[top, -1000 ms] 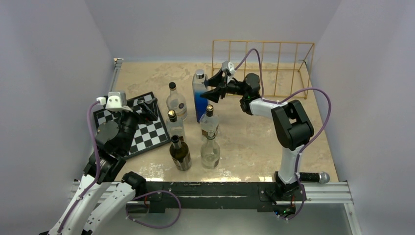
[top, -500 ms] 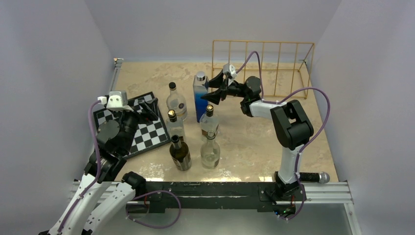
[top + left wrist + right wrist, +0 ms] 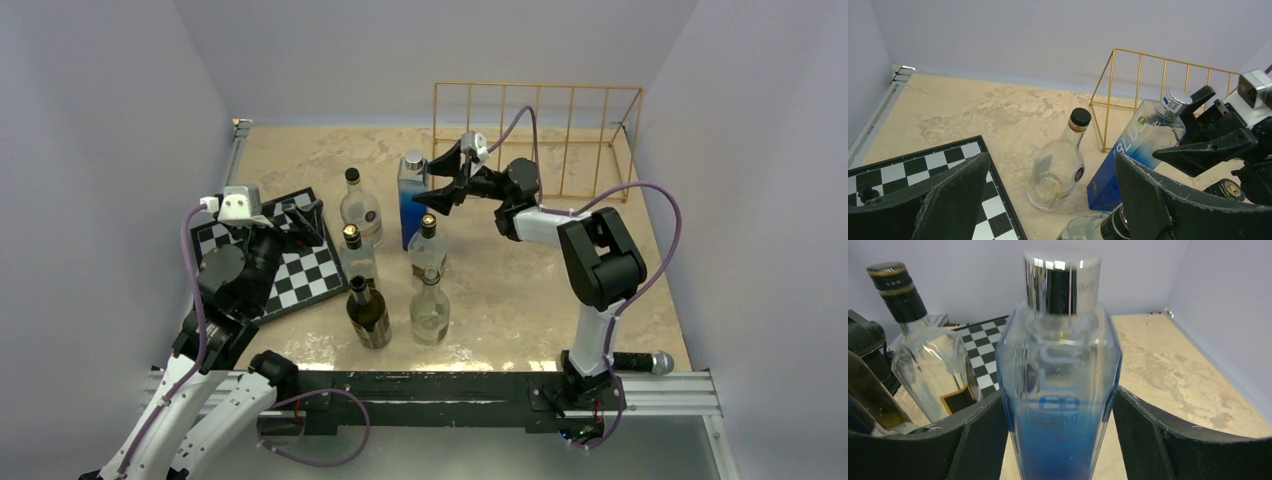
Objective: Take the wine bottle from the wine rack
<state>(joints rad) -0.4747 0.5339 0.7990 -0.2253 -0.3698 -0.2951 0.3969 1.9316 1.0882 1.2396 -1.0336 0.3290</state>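
The wine bottle [image 3: 411,200], tall, clear fading to blue, with a silver cap, stands upright on the table in front of the wine rack [image 3: 540,86]. The gold wire rack holds nothing. My right gripper [image 3: 428,184] is open, level with the bottle's upper half. In the right wrist view the wine bottle [image 3: 1060,390] sits between the right gripper's [image 3: 1060,440] fingers, which flank its sides loosely. The left wrist view shows the wine bottle [image 3: 1138,150] and the wine rack [image 3: 1108,100] behind it. My left gripper [image 3: 300,215] hangs open and empty over the checkerboard.
Several other bottles stand left of and in front of the blue one: a round clear one [image 3: 360,210], a dark one [image 3: 368,315], and clear ones [image 3: 430,312] [image 3: 427,250] close to my right arm's path. A checkerboard [image 3: 300,280] lies at the left. Walls enclose three sides.
My right gripper's jaws have spread a little and the hand has drawn slightly back to the right. The blue bottle has shifted only slightly and still stands. The left arm has not moved.
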